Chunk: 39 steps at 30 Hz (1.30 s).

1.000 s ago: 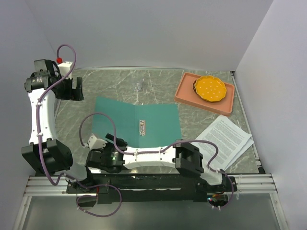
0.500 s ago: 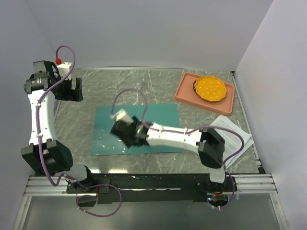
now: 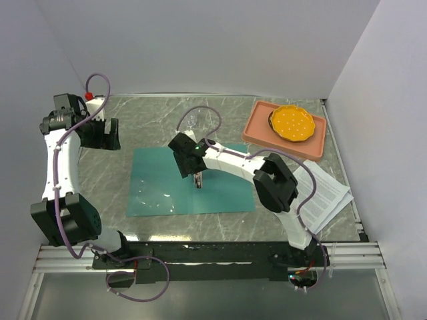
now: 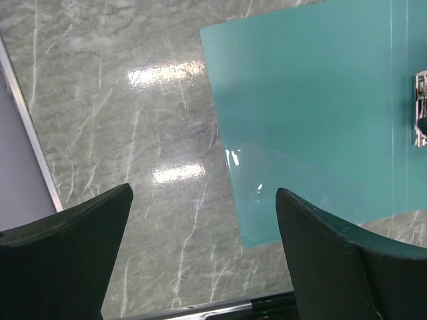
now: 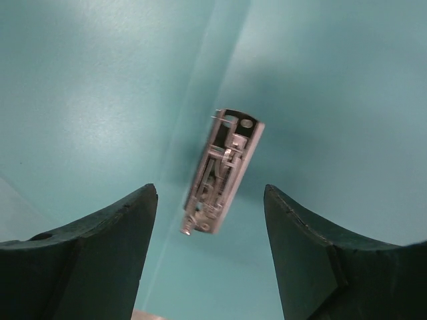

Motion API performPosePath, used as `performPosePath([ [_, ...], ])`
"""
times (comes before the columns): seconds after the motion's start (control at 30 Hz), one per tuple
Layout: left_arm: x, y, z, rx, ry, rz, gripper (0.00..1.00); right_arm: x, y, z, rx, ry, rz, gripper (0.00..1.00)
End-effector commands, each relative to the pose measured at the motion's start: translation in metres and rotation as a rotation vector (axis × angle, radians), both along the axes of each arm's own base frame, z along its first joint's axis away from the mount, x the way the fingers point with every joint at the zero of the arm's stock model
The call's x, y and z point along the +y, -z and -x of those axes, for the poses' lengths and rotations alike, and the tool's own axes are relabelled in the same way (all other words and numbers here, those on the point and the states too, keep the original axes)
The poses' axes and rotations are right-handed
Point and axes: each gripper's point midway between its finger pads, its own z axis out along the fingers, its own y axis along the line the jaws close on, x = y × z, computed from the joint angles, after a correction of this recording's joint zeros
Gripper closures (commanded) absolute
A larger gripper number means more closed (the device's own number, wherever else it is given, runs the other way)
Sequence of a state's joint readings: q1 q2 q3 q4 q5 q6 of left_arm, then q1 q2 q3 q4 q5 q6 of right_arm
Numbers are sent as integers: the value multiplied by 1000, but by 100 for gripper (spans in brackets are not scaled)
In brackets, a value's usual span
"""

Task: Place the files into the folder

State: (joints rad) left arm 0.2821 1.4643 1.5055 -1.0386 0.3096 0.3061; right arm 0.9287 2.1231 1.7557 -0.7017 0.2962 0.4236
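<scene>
two files (image 3: 327, 190) are laid right of folder (image 3: 160, 180) | right gripper (image 5: 208, 195) is spread over metal clip (image 5: 223, 167) | left gripper (image 4: 203, 195) is spread wide

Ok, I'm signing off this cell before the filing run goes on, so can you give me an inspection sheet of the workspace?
Surface: grey marble tabletop, glare patches.
Job's things: teal folder open flat, metal clip at its spine; printed paper sheets outside it at right, partly under the right arm.
Clutter: salmon tray holding orange dish; small clear object beyond folder, unidentifiable.
Grippers: left gripper open, over table left of folder; right gripper open above the clip, holding nothing.
Cables: purple cables looped along both arms.
Surroundings: white walls, metal rail at near edge.
</scene>
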Motion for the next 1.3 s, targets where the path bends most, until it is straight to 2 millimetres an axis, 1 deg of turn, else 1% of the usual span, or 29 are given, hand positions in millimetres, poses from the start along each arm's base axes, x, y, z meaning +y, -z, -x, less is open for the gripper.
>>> performPosePath([
  [0.0, -3, -7, -1, -59, 33, -3, 4, 22, 1, -6, 21, 17, -70, 29],
  [0.07, -1, -5, -2, -59, 31, -9, 4, 18, 13, -6, 40, 41, -58, 32],
  [0.1, -1, -3, -2, -55, 32, -9, 4, 16, 17, -5, 46, 49, -55, 33],
  [0.13, -1, -2, -2, -55, 35, -11, 4, 16, 17, -8, 41, 65, -73, 35],
  [0.17, -2, -1, -2, -56, 37, -12, 4, 12, 23, -6, 48, 73, -63, 36],
  [0.33, -2, 4, -1, -52, 46, -11, 4, 1, 30, -5, 48, 131, -55, 44],
  [0.4, -2, 6, -1, -51, 45, -13, 4, -4, 38, -2, 60, 146, -45, 46],
  [0.43, -2, 6, 0, -52, 49, -12, 4, -3, 37, 0, 64, 157, -56, 48],
  [0.47, -3, 7, 0, -52, 51, -14, 4, -7, 43, 4, 77, 166, -49, 49],
  [0.5, -2, 9, 1, -49, 52, -15, 4, -7, 45, 6, 87, 171, -61, 51],
  [0.53, -2, 9, 1, -51, 55, -18, 4, -7, 44, 8, 91, 184, -80, 53],
  [0.57, -2, 9, 2, -52, 55, -21, 4, -14, 53, 15, 109, 192, -66, 55],
  [0.6, -3, 10, 2, -50, 57, -20, 4, -13, 54, 18, 115, 197, -80, 56],
  [0.63, -2, 11, 4, -51, 59, -23, 4, -14, 52, 21, 118, 216, -94, 60],
  [0.67, -3, 10, 4, -55, 62, -25, 4, -22, 61, 28, 135, 226, -82, 61],
  [0.7, -3, 11, 4, -54, 62, -27, 4, -23, 62, 32, 137, 229, -90, 62],
  [0.73, -3, 11, 4, -55, 64, -28, 4, -21, 58, 32, 136, 238, -123, 63],
  [0.77, -3, 10, 5, -56, 64, -31, 4, -25, 64, 38, 148, 241, -113, 64],
  [0.8, -2, 11, 5, -57, 64, -31, 4, -26, 64, 41, 152, 244, -114, 66],
  [0.83, -2, 10, 6, -55, 62, -31, 4, -26, 62, 44, 152, 247, -121, 68],
  [0.93, -4, 9, 8, -57, 71, -28, 4, -26, 59, 49, 146, 247, -119, 70],
  [1.0, -5, 9, 10, -59, 76, -28, 4, -27, 58, 53, 149, 251, -118, 70],
  [1.07, -6, 9, 11, -64, 79, -30, 4, -25, 51, 53, 143, 259, -139, 66],
  [1.1, -5, 10, 12, -64, 79, -34, 4, -23, 47, 52, 139, 261, -147, 62],
  [1.13, -6, 9, 13, -66, 81, -34, 4, -23, 42, 51, 132, 269, -148, 53],
  [1.17, -5, 10, 13, -62, 79, -34, 4, -22, 29, 43, 96, 287, -155, 48],
  [1.2, -6, 10, 14, -62, 78, -34, 4, -30, 25, 43, 91, 304, -121, 43],
  [1.23, -5, 10, 14, -63, 78, -38, 4, -36, 14, 39, 63, 319, -114, 39],
  [1.27, -5, 10, 15, -62, 76, -41, 4, -43, 3, 31, 38, 344, -113, 38],
])
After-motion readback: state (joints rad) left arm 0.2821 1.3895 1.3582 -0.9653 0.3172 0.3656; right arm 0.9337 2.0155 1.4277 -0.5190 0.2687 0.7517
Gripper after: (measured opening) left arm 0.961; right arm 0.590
